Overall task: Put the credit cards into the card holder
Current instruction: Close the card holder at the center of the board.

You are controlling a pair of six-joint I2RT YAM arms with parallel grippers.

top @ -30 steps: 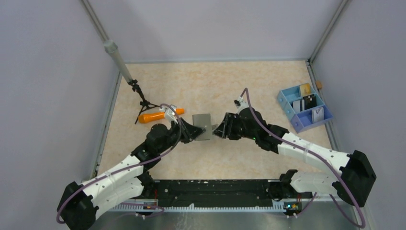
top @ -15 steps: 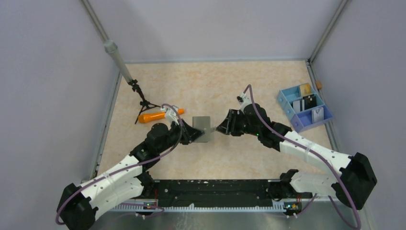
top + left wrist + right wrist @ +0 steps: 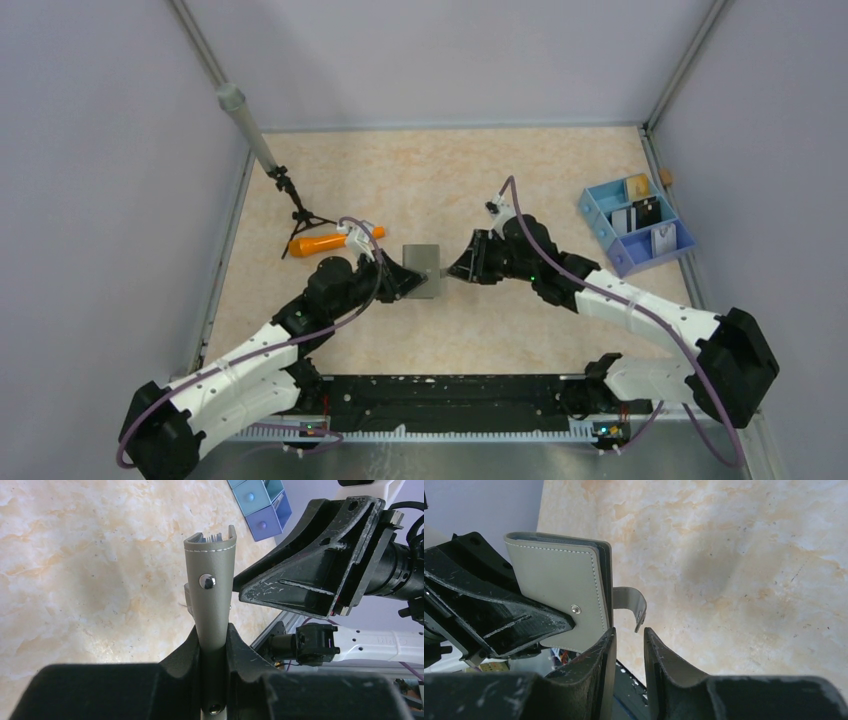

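My left gripper (image 3: 405, 278) (image 3: 214, 635) is shut on the lower end of the grey card holder (image 3: 422, 262) (image 3: 210, 600) (image 3: 559, 590) and holds it upright above the table. Thin dark edges show inside its top end (image 3: 210, 536). A grey snap strap (image 3: 630, 597) curls out from the holder's side. My right gripper (image 3: 455, 272) (image 3: 630, 635) is at the holder's right edge, just under the strap's tip. Its jaws stand a narrow gap apart with nothing between them. Black and white credit cards (image 3: 640, 213) stand in the compartment tray at the right.
The blue and lilac compartment tray (image 3: 597, 213) (image 3: 260, 510) sits at the table's right edge. An orange carrot-shaped stick (image 3: 318, 243) lies behind the left arm, beside a small black tripod (image 3: 295, 205) under a grey pole (image 3: 245, 125).
My right gripper has stayed at the holder's right edge and its jaws have narrowed. The left gripper and the holder have stayed put.
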